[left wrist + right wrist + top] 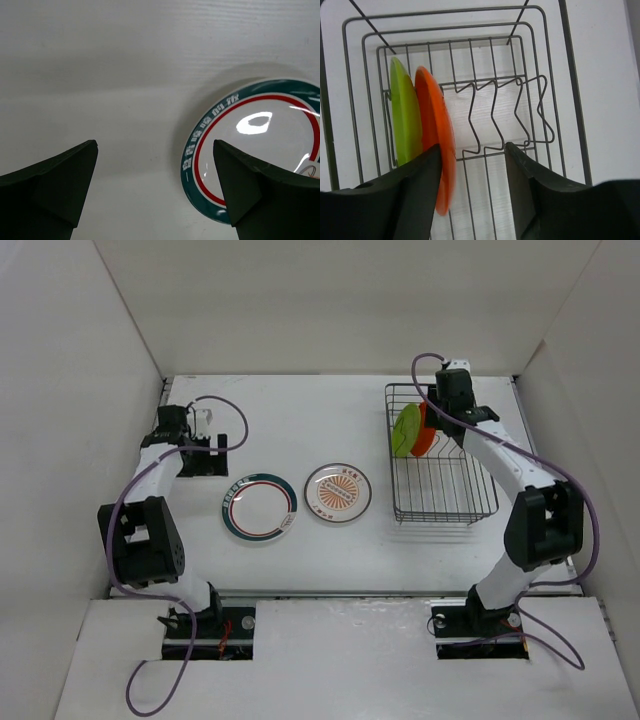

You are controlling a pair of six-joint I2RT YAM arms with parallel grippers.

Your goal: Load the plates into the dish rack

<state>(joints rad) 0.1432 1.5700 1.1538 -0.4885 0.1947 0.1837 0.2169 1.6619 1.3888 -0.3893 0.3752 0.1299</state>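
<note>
Seen from above, the right gripper (443,405) hangs over the far end of the dish rack (445,521), where the lime green plate (406,430) and the orange plate (427,436) stand on edge. The rimmed plate (259,505) lies flat nearest the left gripper (205,422), with the patterned plate (338,492) beside it. In the left wrist view the jaws stand wide and empty, the rimmed plate off to the right. In the right wrist view the jaws are parted on nothing, the orange plate is at the left finger, and free prongs lie to the right.

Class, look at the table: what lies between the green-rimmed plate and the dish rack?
The plate with the orange pattern lies flat between the green-rimmed plate and the dish rack, shown in the top view.
</note>
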